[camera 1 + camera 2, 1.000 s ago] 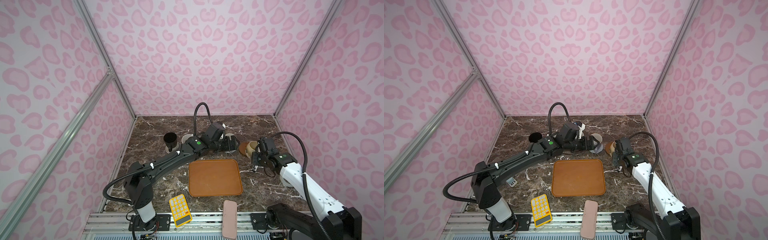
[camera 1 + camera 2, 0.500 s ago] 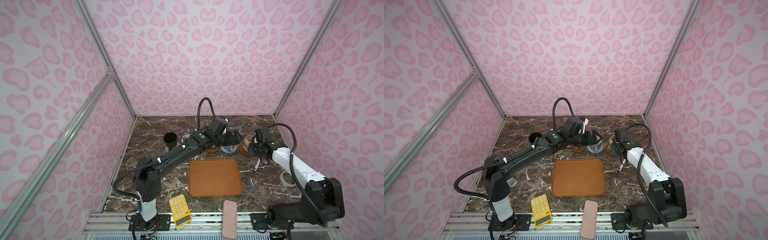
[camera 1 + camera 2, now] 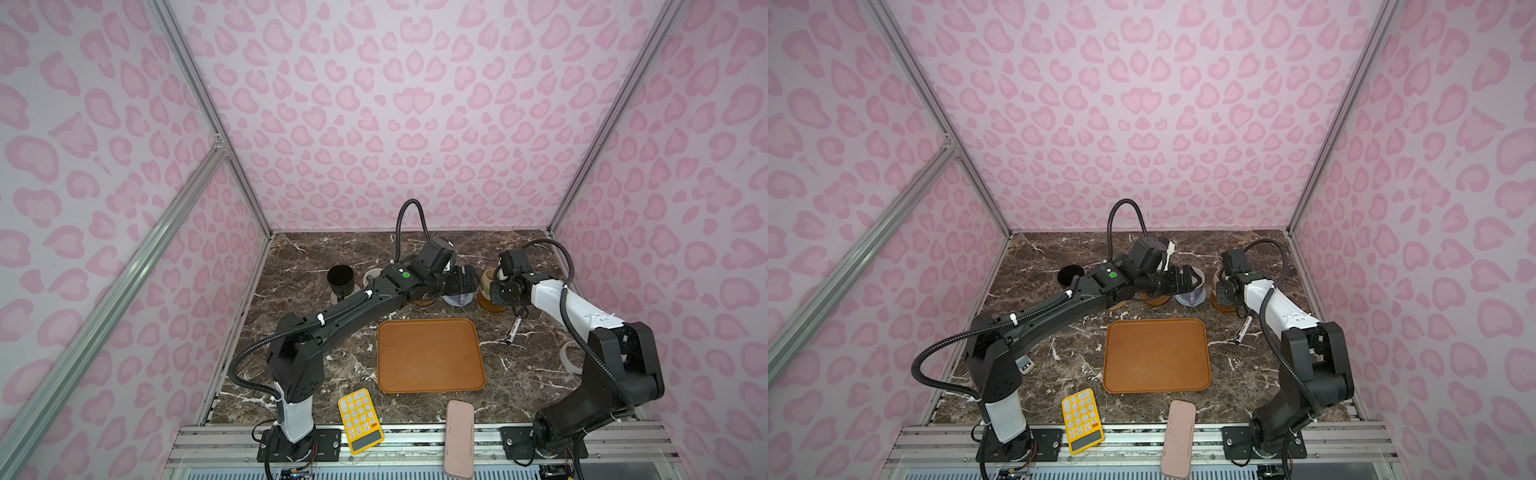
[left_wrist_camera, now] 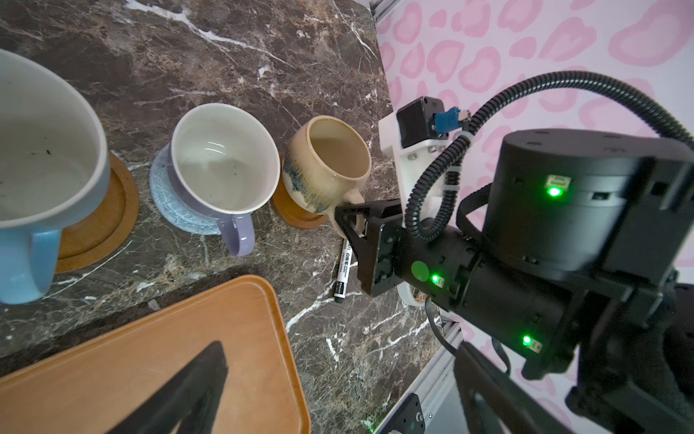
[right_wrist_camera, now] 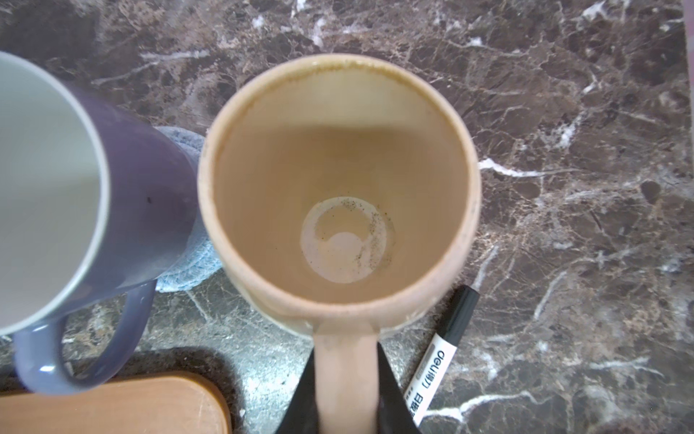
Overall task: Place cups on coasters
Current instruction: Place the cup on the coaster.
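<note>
My right gripper (image 5: 345,398) is shut on the handle of the beige mug (image 4: 330,161), which is held just above a brown wooden coaster (image 4: 291,218) at the back right. My left gripper (image 3: 462,282) is open and hovers over the lavender mug (image 4: 221,165), which sits on the grey-blue crocheted coaster (image 4: 169,214). Beside it, the light-blue mug (image 4: 37,169) rests on another brown coaster (image 4: 101,229). The black mug (image 3: 340,279) stands at the back left. The speckled white mug (image 3: 371,275) is mostly hidden behind my left arm.
The large orange-brown tray (image 3: 430,353) lies mid-table. A marker pen (image 3: 514,330) lies just right of it, near the beige mug. A tape roll (image 3: 567,358) sits by the right wall. A yellow calculator (image 3: 359,419) and a pink case (image 3: 459,438) lie at the front edge.
My left gripper has kept nearly still over the lavender mug, staying open. My right wrist has drawn back and left at the beige mug, and its elbow has risen.
</note>
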Controlling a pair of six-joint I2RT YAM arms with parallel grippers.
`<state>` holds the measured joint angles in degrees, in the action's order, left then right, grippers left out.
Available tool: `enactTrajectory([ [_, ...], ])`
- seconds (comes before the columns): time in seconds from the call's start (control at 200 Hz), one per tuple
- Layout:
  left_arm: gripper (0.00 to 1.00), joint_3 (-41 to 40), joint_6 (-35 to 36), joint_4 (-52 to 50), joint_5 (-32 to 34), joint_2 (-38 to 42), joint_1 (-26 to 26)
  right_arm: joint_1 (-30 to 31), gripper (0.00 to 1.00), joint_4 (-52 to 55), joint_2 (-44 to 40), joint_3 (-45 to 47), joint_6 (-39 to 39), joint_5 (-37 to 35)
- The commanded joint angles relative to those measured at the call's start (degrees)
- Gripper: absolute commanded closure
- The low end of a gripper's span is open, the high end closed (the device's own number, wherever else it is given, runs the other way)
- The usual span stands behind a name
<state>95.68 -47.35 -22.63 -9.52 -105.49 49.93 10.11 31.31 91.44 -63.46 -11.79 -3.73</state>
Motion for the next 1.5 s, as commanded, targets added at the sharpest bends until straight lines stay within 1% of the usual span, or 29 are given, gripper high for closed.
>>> enactTrajectory([
  [0.0,0.04,-0.4,0.6,0.4,0.9,1.1,0.0,0.0,1.00,-3.7,0.7,-0.3,0.7,-1.9],
  [0.295,0.04,-1.3,0.4,1.1,0.5,1.3,-0.2,0.1,1.00,-4.1,1.7,0.0,1.4,-2.6],
  [0.39,0.04,-2.0,0.2,1.5,0.5,1.7,-0.2,0.1,1.00,-3.9,1.7,1.7,1.0,-2.9],
  [0.51,0.04,-2.6,0.1,1.8,0.3,1.8,-0.1,0.0,1.00,-3.8,1.6,3.8,0.2,-1.4],
  [0.78,0.04,-3.8,-0.4,2.9,0.2,2.3,-0.1,0.0,1.00,-2.7,0.0,5.8,-1.2,-1.0],
  [0.95,0.04,-4.2,-0.4,2.9,0.2,2.6,-0.2,0.0,0.97,-2.1,0.7,6.0,-1.6,-0.8],
  [1.15,0.04,-5.3,-0.7,3.4,0.5,3.1,-0.1,0.0,0.96,-2.2,0.0,7.4,-2.0,-0.9],
  [1.245,0.04,-5.7,-0.9,3.8,0.2,3.0,-0.2,0.0,0.94,-2.1,-0.1,8.1,-2.3,-0.8],
  [1.32,0.04,-5.7,-1.0,3.9,0.1,2.9,-0.2,0.0,0.89,-1.9,-0.2,8.2,-2.7,-1.2],
  [1.495,0.04,-5.7,-1.0,4.0,0.2,3.0,-0.2,-0.2,0.83,-1.0,-0.2,7.7,-3.4,-2.7],
])
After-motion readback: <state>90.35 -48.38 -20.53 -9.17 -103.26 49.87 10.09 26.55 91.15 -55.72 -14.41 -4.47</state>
